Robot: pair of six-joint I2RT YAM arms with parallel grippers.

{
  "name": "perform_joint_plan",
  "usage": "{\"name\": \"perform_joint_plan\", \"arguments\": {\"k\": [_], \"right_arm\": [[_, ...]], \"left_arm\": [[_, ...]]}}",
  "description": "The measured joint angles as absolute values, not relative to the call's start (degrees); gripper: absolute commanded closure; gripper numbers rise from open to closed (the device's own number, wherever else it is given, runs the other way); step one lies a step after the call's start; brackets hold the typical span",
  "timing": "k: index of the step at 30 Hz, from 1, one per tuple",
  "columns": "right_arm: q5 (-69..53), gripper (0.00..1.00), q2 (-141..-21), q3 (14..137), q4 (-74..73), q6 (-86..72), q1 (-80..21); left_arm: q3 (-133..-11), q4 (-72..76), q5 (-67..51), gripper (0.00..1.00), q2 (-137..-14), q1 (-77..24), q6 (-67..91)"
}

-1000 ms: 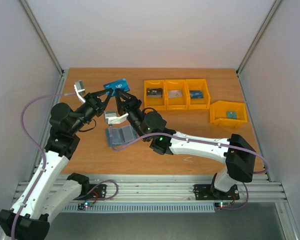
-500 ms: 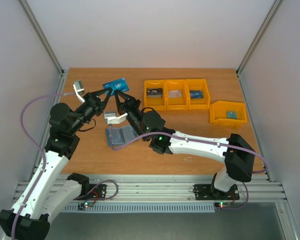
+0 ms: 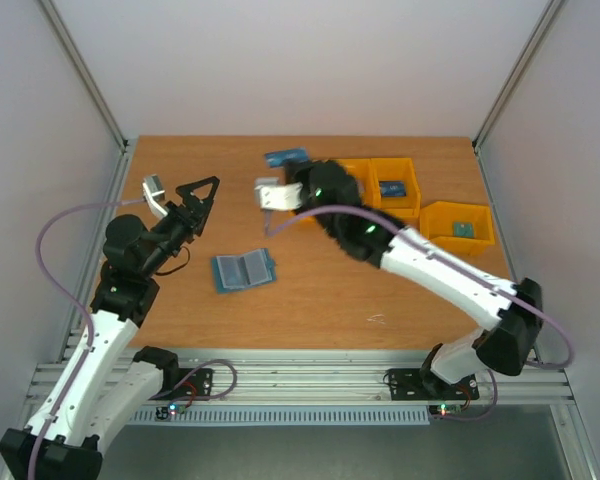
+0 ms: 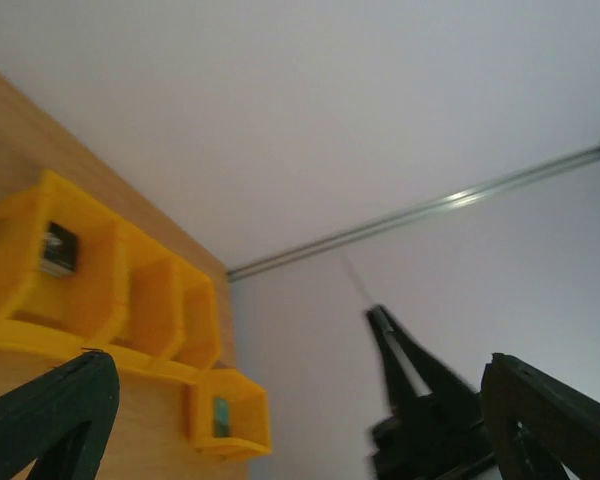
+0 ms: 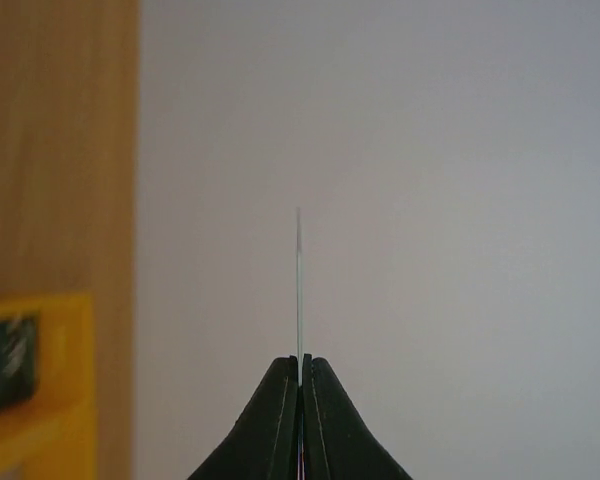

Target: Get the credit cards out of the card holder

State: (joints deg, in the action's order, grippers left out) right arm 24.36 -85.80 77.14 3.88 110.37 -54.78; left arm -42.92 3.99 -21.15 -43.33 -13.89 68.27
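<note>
The left claw [image 3: 198,186] is wide open. Its two black fingers [image 4: 55,415] are spread far apart and there is nothing between them. It hangs in the air over the left side of the table [image 3: 320,300], tipped up, so its own camera sees mostly the wall and the far corner.

The right claw [image 5: 300,362] is shut tight on the blue card [image 3: 286,157]. The right wrist camera sees the card from its thin edge, like one fine line sticking straight up out of the pinched fingertips. From above, the card is up in the air near the back of the table, just left of the yellow bins [image 3: 400,210]. The picture is a bit blurry there.

The card holder [image 3: 243,270] lies flat on the table, folded open into two parts. It sits between the two arms, closer to the front than the blue card, and no claw touches it.

The bins stand at the back right, with small things inside them.
</note>
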Motion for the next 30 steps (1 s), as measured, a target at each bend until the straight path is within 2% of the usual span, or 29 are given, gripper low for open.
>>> {"name": "perform_joint_plan", "arguments": {"k": [4, 8, 11, 14, 21, 30], "right_arm": [[14.63, 0.99, -82.39, 86.56, -24.32, 99.63, -42.44], [5.87, 0.99, -83.15, 93.43, -45.08, 94.00, -30.39], [2.20, 0.99, -86.26, 95.31, -56.16, 91.96, -23.46], [-0.01, 0.99, -89.03, 93.80, -61.06, 92.01, -17.93], [-0.03, 0.99, -91.92, 87.83, -55.11, 98.13, -10.90], [1.41, 0.99, -106.94, 87.29, -36.64, 107.46, -5.96]], "left_arm": [[-39.68, 1.15, -18.15, 0.01, -42.19, -12.16, 64.27], [-36.14, -1.69, -15.90, 0.01, -41.17, -10.63, 59.48], [-33.41, -3.86, -14.20, 0.01, -41.08, -9.32, 55.75], [-30.94, -5.80, -12.32, 0.01, -41.08, -8.16, 51.72], [-25.63, -9.54, -9.28, 0.01, -41.12, -4.69, 42.76], [-21.82, -9.41, -5.02, 0.01, -45.52, 2.04, 40.42]]}}
